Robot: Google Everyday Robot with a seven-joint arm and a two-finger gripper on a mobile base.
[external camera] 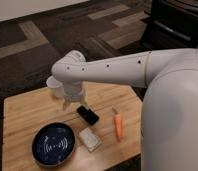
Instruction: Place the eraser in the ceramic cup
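Note:
The black eraser (88, 115) lies flat on the wooden table (27, 112), near its middle. Just above and left of it hangs my gripper (75, 104), pointing down, open, with nothing between its fingers. The white ceramic cup (54, 86) stands behind the gripper at the table's far side, partly hidden by the wrist.
A dark blue patterned plate (54, 145) sits at the front left. In front of the eraser lies a whitish rectangular block (90, 139), with an orange carrot (119, 126) to the right. My white arm (122, 70) reaches in from the right over the table's right edge.

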